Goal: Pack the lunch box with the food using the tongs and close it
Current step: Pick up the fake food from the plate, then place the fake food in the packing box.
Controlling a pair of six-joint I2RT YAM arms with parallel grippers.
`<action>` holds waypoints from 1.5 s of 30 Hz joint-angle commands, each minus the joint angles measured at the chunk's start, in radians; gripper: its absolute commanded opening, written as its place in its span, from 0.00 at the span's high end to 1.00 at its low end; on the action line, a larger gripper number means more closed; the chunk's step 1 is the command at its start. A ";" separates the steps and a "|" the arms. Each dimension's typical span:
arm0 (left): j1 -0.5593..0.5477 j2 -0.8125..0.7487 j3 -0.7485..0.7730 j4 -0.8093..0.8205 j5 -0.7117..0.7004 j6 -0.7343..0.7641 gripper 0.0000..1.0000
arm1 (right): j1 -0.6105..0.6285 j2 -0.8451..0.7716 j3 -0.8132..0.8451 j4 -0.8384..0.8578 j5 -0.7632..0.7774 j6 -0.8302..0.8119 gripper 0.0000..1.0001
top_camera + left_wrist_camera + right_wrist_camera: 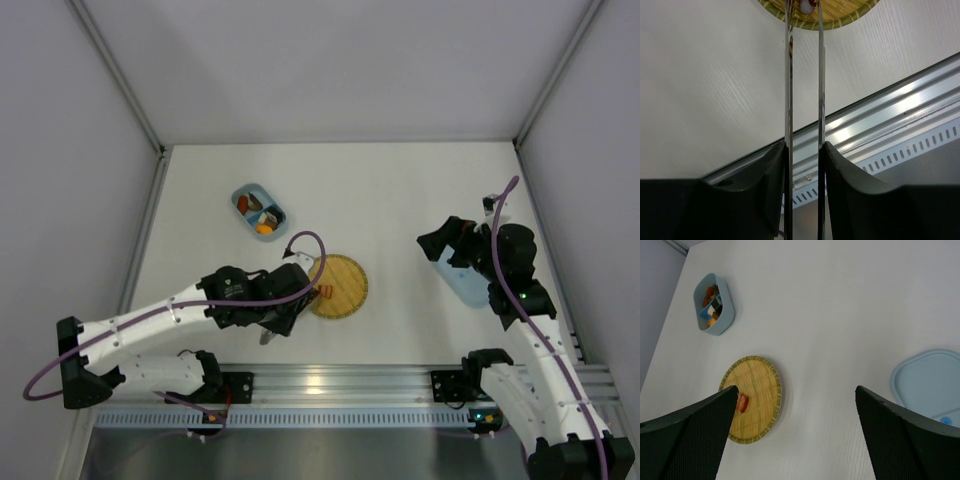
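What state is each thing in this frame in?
Small light-blue plastic lunch box: open, several food pieces inside.
Flat light-blue lid: off, lying flat near right gripper.
Round yellow woven plate: holds a red piece.
Slim silver metal tongs: held, tips at that piece.
Left gripper: shut on tongs.
Right gripper: open, empty.

Bare table (400, 200) lies open between the plate (345, 290) and the lid (925, 380), and from the lunch box (730, 305) out to the far wall (340, 60). The tongs (788, 100) and left gripper (804, 150) crowd the plate's near-left edge. The right gripper (796, 390) hangs over the lid.
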 commanded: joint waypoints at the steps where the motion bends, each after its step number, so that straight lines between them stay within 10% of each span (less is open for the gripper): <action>1: -0.007 0.004 -0.004 0.019 -0.023 -0.014 0.61 | -0.015 -0.019 -0.007 0.013 0.007 -0.005 0.01; 24: -0.008 -0.025 0.125 -0.076 -0.075 -0.017 0.73 | -0.016 -0.015 0.013 0.003 0.010 -0.011 0.01; 34: 0.007 0.001 0.238 -0.116 -0.329 -0.037 0.68 | -0.017 -0.006 0.018 0.016 -0.001 -0.011 0.00; 45: 0.538 0.068 0.237 0.235 -0.077 0.231 0.68 | -0.015 0.008 0.004 0.042 -0.022 -0.002 0.01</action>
